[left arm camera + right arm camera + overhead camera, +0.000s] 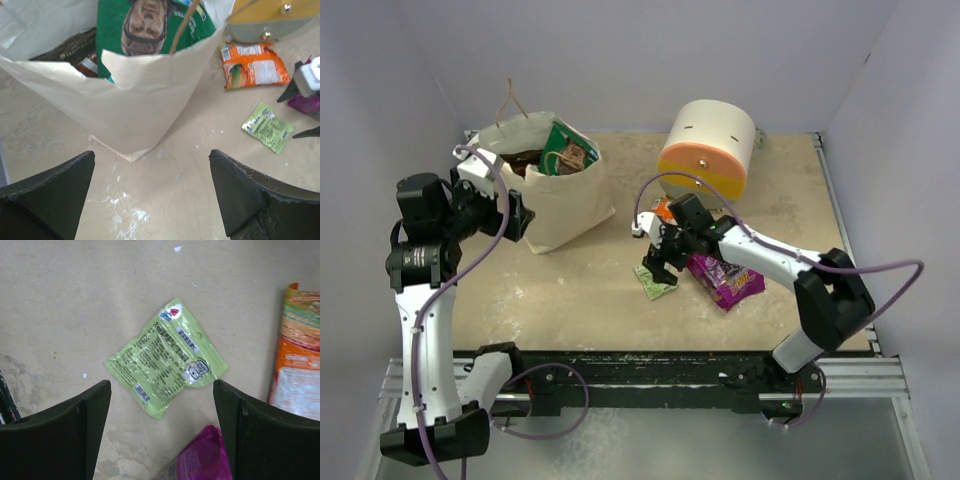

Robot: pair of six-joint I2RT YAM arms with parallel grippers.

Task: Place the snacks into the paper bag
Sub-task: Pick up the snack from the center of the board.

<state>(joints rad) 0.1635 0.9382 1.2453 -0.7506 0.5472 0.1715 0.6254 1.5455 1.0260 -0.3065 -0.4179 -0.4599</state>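
Observation:
The paper bag point(565, 200) stands at the back left, open at the top, with a green packet point(563, 150) and a brown chip bag point(523, 160) inside; the left wrist view shows the bag point(145, 100) and the green packet point(150, 25). My left gripper point(520, 220) is open and empty beside the bag's near-left side point(152, 185). My right gripper point(657, 266) is open and empty just above a light-green packet point(167, 357). A purple packet point(725, 278) lies to its right. An orange packet point(663, 208) lies behind it.
The round white, orange and yellow drawer unit point(708, 150) stands at the back, right of the bag. White walls close the table on three sides. The table's right edge point(840, 220) runs close to the right arm.

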